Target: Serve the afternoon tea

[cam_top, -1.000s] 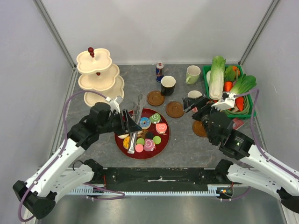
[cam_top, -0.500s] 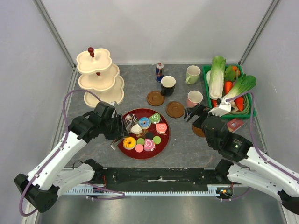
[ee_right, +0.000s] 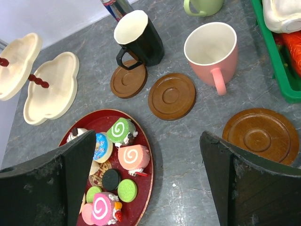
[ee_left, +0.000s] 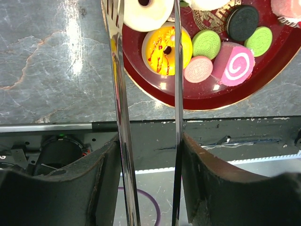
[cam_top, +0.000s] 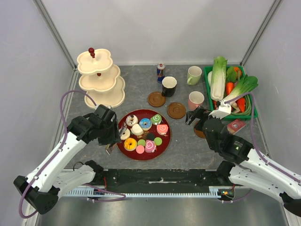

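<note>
- Pastries [cam_top: 146,132] lie packed together by the middle of the tabletop's near edge. The mugs stand further back, right of middle: black mug [cam_top: 169,86], pink mug [cam_top: 195,100], green mug [cam_top: 194,75].
- The tiered stand [cam_top: 110,98] near the far-left corner has bare shelves and is probably where the sweets should go. Any carry should rise above the lowest shelf's rim before crossing it.
- The red plate [cam_top: 157,151] under the sweets is crowded, so picking from its left rim avoids knocking neighbours.
- The right gripper [ee_right: 146,141] hangs between the plate and a coaster [ee_right: 261,136], jaws wide apart and holding nothing. It does best to keep clear of the plate.
- The left gripper [ee_left: 146,146] is clamped on metal tongs [ee_left: 117,108], whose two blades are spread over the plate's left side.
- The yellow donut [ee_left: 157,56] lies between the blades, against the right one, and the white donut [ee_left: 141,12] is just beyond it. The blade tips are out of the wrist view.
- The step looks like closing on one donut. The tongs should centre on one donut only, squeeze gently because the icing looks slippery, and lift straight up.
</note>
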Motion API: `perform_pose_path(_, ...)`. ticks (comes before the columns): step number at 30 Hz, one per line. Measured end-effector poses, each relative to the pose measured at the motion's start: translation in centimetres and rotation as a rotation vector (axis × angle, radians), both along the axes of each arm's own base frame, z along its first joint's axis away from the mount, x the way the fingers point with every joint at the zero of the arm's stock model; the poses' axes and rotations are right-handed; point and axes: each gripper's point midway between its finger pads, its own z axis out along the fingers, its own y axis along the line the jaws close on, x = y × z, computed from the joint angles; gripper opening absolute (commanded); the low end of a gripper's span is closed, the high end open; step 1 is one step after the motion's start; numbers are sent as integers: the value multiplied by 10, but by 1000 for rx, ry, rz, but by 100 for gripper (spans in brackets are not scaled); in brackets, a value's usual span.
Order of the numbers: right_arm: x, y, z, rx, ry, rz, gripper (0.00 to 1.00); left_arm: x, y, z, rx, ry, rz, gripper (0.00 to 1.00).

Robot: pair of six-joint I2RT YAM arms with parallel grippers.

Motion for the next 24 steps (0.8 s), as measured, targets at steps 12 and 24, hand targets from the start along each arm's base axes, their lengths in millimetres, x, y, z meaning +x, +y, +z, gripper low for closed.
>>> perform_pose_path(12, 0, 0, -8, -19, 13, 0, 98, -7, 3, -4, 18, 40, -4, 63)
perform_pose_path(24, 0, -2, -14, -31, 21, -4, 98, -15, -5, -20, 6, 124, -24, 63)
